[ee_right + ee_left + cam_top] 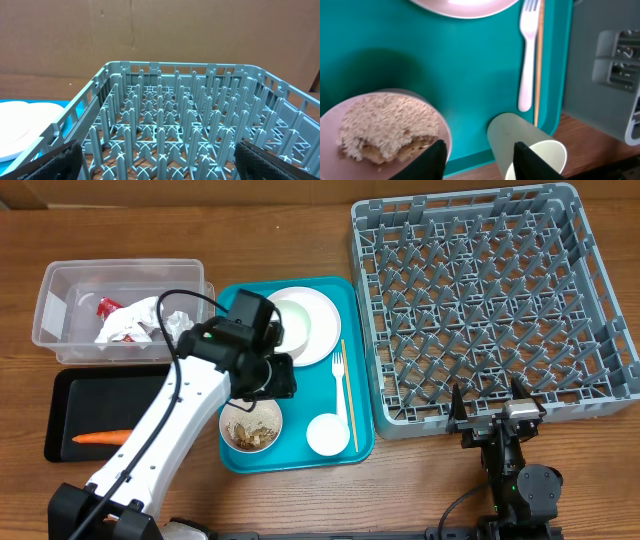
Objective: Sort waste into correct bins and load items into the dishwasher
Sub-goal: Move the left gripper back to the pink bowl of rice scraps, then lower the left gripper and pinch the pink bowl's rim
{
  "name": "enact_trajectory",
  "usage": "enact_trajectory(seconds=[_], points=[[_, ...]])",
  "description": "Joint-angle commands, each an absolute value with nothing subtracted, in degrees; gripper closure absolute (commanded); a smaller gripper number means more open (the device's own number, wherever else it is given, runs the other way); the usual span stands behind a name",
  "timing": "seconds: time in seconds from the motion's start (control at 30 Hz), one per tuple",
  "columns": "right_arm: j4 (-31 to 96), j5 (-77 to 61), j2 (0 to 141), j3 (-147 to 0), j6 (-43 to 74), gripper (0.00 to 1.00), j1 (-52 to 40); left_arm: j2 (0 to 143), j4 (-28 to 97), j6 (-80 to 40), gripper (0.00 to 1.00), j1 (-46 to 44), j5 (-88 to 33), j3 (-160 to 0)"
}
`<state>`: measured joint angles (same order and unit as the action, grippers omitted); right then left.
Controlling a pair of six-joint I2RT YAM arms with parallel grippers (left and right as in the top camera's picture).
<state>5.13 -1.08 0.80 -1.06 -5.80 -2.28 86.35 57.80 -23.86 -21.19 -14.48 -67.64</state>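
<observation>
**Left gripper (480,160) over the teal tray (420,50), right gripper (160,160) at the dish rack (590,270): both open and empty.**

At upper left, your clear tub (50,300) holds the red wrapper (108,307) and crumpled napkins (140,320). Below it the carrot (100,437) lies in the black tray (110,395), its right end hidden under your left arm. The left wrist view cuts off the bowl of food scraps (385,130) and the plate (465,6). The fork (526,60) and wooden stick (538,65) lie side by side, and one finger partly hides the cup (540,150). The right gripper's fingertips show, spread wide.
</observation>
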Motion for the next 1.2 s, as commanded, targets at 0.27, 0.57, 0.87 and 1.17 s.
enact_trajectory(seconds=[0.27,0.57,0.87,1.17], points=[[4.8,-1.17,0.3,-0.45,-5.82,0.0,-2.13,85.38,57.01,-24.23,0.96,-22.85,-13.5,-68.73],[4.8,-1.17,0.3,-0.45,-5.82,0.0,-2.13,85.45,57.23,-26.33,0.96,-22.96,-12.82,-68.73],[4.8,-1.17,0.3,-0.45,-5.82,0.0,-2.13,86.3,61.8,-34.22,0.94,-25.15,-3.51,-68.34],[4.8,-1.17,0.3,-0.45,-5.82,0.0,-2.13,86.89,59.13,-35.44,0.78,-27.31,-1.17,-66.94]])
